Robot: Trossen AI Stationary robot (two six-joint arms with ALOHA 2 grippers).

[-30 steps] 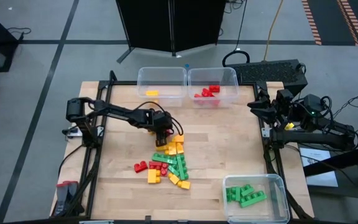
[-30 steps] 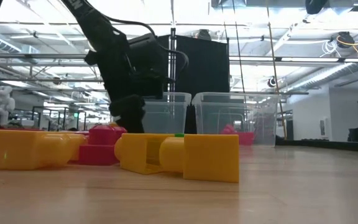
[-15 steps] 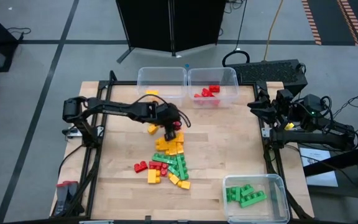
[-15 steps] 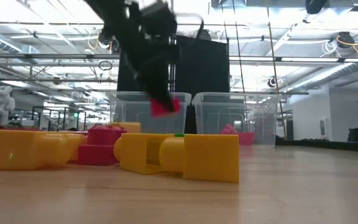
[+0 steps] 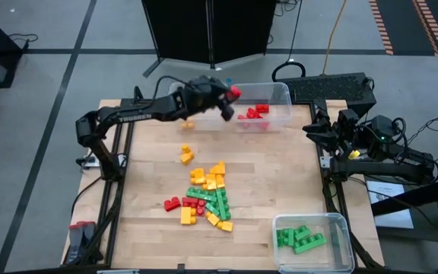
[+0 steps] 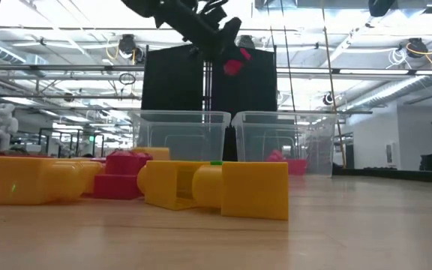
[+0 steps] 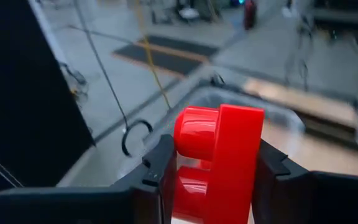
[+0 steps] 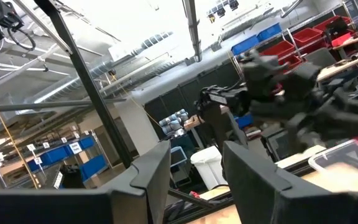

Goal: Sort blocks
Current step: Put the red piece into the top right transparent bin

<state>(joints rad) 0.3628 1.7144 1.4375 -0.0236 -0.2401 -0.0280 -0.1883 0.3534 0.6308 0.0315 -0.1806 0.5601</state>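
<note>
red block (image 5: 235, 93) pinched in left end effector (image 5: 231, 96) (right end effector (image 5: 315, 129) spread, parked).

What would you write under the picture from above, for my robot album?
Left gripper carries a red block above the back bins, by the bin holding red blocks; right gripper waits at the table's edge.

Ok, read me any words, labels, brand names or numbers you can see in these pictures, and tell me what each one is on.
No text can be read anywhere.
The sheet of paper beside the right arm's base bears print, too small to read.
The blocks and clear bins show no lettering.
</note>
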